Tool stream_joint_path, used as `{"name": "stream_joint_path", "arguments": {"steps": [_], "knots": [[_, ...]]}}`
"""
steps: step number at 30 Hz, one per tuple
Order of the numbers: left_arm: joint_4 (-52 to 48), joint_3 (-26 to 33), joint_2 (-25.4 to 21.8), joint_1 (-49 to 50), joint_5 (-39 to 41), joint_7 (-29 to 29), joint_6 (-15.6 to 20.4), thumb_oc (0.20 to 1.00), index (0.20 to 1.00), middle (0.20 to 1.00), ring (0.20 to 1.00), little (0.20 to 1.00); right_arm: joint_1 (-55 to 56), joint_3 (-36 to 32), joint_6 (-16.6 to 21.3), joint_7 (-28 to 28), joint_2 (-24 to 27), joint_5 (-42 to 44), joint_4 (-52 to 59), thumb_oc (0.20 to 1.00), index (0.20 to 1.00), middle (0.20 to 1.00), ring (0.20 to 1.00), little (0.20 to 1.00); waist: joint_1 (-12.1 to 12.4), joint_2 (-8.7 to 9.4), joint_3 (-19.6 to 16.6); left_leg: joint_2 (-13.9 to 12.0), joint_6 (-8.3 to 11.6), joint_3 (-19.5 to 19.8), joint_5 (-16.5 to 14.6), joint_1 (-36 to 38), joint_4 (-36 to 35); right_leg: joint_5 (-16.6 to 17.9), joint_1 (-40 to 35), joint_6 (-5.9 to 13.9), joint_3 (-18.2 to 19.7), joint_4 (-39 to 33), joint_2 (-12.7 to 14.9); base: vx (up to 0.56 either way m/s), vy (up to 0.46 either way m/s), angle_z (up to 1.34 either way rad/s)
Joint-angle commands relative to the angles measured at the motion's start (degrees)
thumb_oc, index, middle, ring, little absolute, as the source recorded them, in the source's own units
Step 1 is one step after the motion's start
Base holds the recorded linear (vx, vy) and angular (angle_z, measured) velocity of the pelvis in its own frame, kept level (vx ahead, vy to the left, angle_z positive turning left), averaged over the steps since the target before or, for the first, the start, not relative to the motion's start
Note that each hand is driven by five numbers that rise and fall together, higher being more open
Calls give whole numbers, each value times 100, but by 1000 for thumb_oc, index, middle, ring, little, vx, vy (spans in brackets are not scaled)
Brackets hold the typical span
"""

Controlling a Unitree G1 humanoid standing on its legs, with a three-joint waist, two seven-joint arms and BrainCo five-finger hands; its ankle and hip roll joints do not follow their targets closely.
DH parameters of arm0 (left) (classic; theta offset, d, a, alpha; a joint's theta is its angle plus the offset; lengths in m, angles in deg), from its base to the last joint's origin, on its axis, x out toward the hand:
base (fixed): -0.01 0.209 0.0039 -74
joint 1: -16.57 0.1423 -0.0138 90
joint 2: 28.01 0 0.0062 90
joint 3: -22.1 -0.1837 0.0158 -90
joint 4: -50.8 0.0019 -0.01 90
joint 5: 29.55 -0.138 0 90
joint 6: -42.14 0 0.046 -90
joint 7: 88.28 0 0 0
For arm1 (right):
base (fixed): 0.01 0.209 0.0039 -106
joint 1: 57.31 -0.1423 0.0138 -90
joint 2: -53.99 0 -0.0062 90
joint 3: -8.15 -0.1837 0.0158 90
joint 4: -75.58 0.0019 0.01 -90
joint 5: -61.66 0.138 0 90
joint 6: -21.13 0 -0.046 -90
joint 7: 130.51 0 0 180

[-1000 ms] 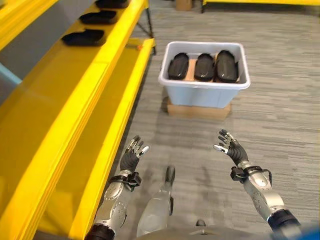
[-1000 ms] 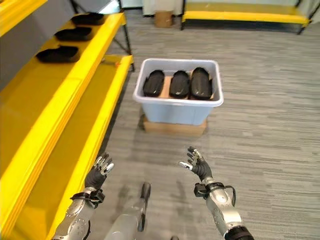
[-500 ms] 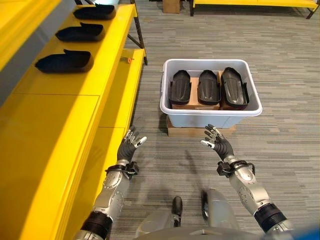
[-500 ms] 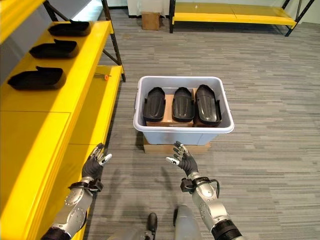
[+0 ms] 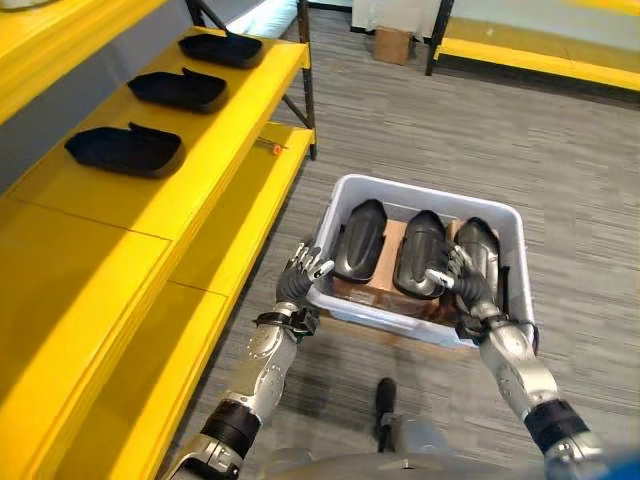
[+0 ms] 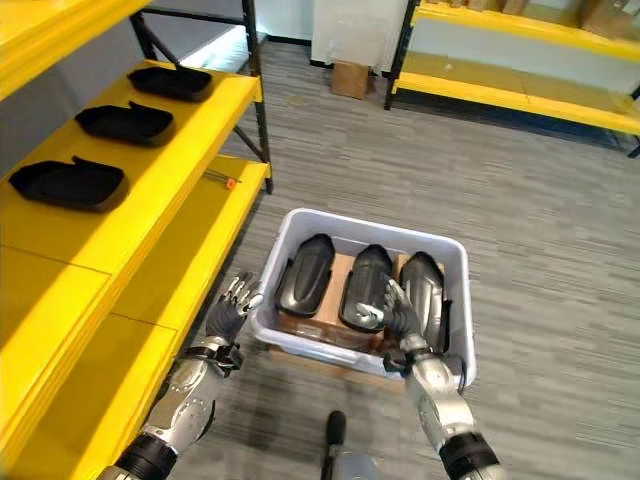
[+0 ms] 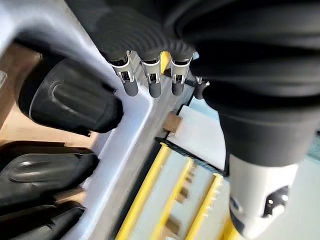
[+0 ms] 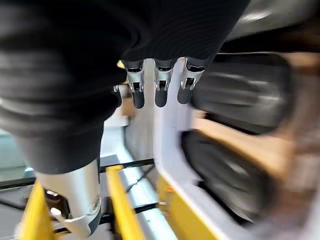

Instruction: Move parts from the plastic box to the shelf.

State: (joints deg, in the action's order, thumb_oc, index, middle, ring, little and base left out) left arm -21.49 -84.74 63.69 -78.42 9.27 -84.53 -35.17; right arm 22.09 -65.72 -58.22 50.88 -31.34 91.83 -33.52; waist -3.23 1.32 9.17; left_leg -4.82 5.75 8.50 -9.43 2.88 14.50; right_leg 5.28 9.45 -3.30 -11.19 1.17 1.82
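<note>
A pale grey plastic box stands on a brown cardboard carton with three black moulded parts side by side in it: left, middle, right. They rest on brown cardboard. My left hand is open at the box's near-left corner, its fingers over the rim. My right hand is open over the near edge, its fingers by the middle and right parts. The yellow shelf on my left carries three more black parts.
A lower yellow shelf level reaches close to the box's left side, with a small orange item on it. A black shelf post stands behind. Another yellow rack and a cardboard carton are far back.
The camera has moved up to the box, so the whole scene has shifted. Both open hands, earlier low over the floor short of the box, now reach its near rim.
</note>
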Motion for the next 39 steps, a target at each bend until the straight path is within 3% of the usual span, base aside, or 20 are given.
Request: {"name": "stream_joint_path", "arguments": {"steps": [1, 3, 4, 6, 7, 11, 15, 23, 29, 39], "knots": [[-247, 174, -142, -55, -18, -54, 251, 1000, 1000, 1000, 1000, 1000, 216, -39, 212, 20, 124, 105, 138, 1000, 1000, 1000, 1000, 1000, 7, -118, 90, 278, -158, 104, 1025, -149, 817, -156, -90, 606, 294, 308, 416, 97, -137, -18], [-316, 200, -137, 13, -4, -46, 246, 1000, 1000, 1000, 1000, 1000, 258, -46, 215, 6, 142, 108, 205, 1000, 1000, 1000, 1000, 1000, 126, -14, 225, 598, -160, 134, 1098, -627, 1697, -214, -285, 530, 304, 262, 448, 78, -129, -18], [-330, 209, -128, 19, -6, -38, 228, 1000, 1000, 1000, 1000, 1000, 277, -72, 221, 39, 157, 98, 253, 1000, 1000, 1000, 1000, 1000, 157, 40, 280, 562, -173, -59, 1078, -905, 1767, -244, -385, 521, 294, 225, 497, 91, -99, -19], [-321, 205, -113, 17, 35, -53, 215, 1000, 1000, 1000, 1000, 1000, 250, -84, 269, 117, 179, 83, 238, 1000, 1000, 1000, 1000, 1000, 224, 136, 358, 287, -273, -338, 964, -1325, 1370, -294, -544, 556, 331, 181, 572, 140, -25, 11], [-244, 201, -116, -33, 25, -7, 237, 1000, 1000, 1000, 1000, 1000, 173, -96, 332, 225, 153, 59, 190, 1000, 1000, 1000, 1000, 1000, 272, 188, 409, -68, -285, -406, 953, -1463, 581, -360, -629, 617, 420, 155, 576, 175, 69, 23], [-189, 286, -141, -14, -45, 92, 283, 1000, 1000, 1000, 1000, 1000, 233, -213, 433, 426, 141, 33, 248, 1000, 1000, 1000, 1000, 1000, 340, -42, 419, -930, 62, -701, 1846, -1345, -1054, -610, -832, 804, 571, 180, 594, 166, 196, -38], [-200, 321, -177, -9, -60, 88, 293, 1000, 1000, 1000, 1000, 1000, 235, -248, 422, 396, 66, 16, 270, 1000, 1000, 1000, 1000, 1000, 338, -160, 267, -708, 35, -838, 1565, -1035, -1243, -566, -947, 908, 687, 140, 721, 144, 204, -60], [-198, 385, -315, -99, -141, 164, 340, 1000, 1000, 1000, 1000, 1000, 69, -101, 368, 390, -174, 33, 226, 1000, 1000, 1000, 1000, 1000, 356, -83, 175, -382, -155, -1211, 1139, -895, -1134, -356, -953, 1179, 817, -16, 1157, 63, 147, -3], [-279, 441, -299, -35, -142, 173, 338, 1000, 1000, 1000, 1000, 1000, 140, -143, 355, 419, -179, -147, 410, 1000, 1000, 1000, 1000, 1000, 317, -43, 89, -286, -215, -1314, 1042, -829, -1221, -218, -910, 1292, 812, -112, 1281, 31, 54, -15], [-686, 528, -402, -443, -163, 308, 556, 1000, 1000, 1000, 1000, 1000, -133, -864, 613, 1127, 131, -747, 278, 1000, 1000, 1000, 1000, 1000, 191, -75, 296, -341, -142, -1354, 1103, -998, -1323, -99, -630, 1328, 765, -229, 1282, -16, -13, -9]]}}
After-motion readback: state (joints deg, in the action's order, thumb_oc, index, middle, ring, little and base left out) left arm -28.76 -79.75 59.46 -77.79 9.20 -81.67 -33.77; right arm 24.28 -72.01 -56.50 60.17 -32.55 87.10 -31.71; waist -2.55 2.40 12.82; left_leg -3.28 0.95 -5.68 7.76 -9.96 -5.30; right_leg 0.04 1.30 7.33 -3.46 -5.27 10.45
